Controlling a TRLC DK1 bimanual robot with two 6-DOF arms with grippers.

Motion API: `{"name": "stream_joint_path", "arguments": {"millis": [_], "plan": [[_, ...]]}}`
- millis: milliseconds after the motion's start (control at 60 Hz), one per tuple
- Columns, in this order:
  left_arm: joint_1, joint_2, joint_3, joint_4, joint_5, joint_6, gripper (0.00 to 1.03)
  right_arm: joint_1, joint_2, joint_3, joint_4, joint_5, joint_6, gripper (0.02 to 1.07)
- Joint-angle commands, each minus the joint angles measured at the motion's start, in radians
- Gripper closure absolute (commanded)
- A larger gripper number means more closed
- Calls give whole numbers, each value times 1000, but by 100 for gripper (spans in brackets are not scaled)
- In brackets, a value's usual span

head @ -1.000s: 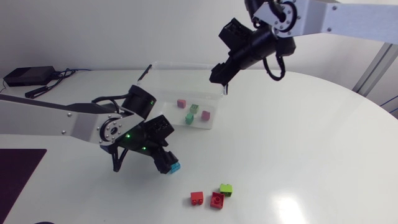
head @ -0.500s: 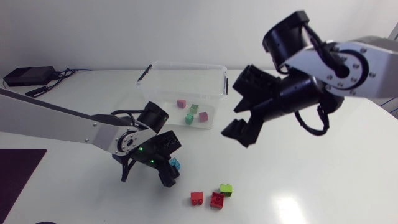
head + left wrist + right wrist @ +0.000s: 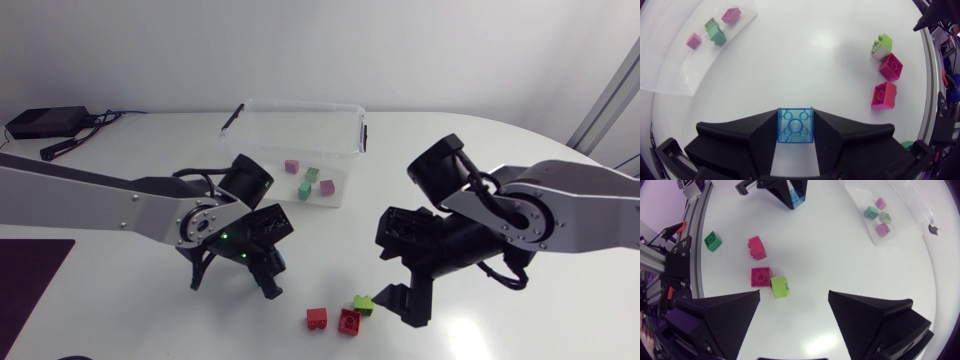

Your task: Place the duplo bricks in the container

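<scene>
My left gripper point(image 3: 795, 137) is shut on a translucent blue brick point(image 3: 795, 124), one finger pressing each side of it, low over the table. In the head view this gripper point(image 3: 265, 268) sits in front of the clear container point(image 3: 352, 150), which holds two pink bricks and two green ones point(image 3: 311, 175). Two red bricks point(image 3: 317, 318) point(image 3: 349, 321) and a lime brick point(image 3: 364, 303) lie together on the table. My right gripper point(image 3: 405, 290) hangs open just right of them. In the right wrist view the lime brick point(image 3: 779, 286) lies just ahead of its spread fingers.
A dark green brick point(image 3: 712, 240) lies near the table's front edge. The container's black lid clips point(image 3: 362, 133) stick out at its ends. Bare white tabletop stretches to the right of my right arm.
My left gripper has shut on the blue brick. My right arm has swung from above the container down and forward to the red and lime bricks, staying open.
</scene>
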Motion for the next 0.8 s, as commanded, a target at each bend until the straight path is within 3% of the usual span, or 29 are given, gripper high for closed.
{"name": "stream_joint_path", "arguments": {"millis": [0, 317, 733, 783], "plan": [[8, -68, 38, -40, -5, 14, 73, 26, 20, -39, 19, -5, -31, 11], [38, -219, 169, -114, -5, 13, 73, 60, 109, -77, 84, 0, -50, 16], [129, -226, 337, -53, 15, -6, 73, 60, 233, -65, 154, 24, -63, 23], [140, -214, 351, -30, 21, -10, 72, 60, 245, -60, 157, 23, -68, 30]]}}
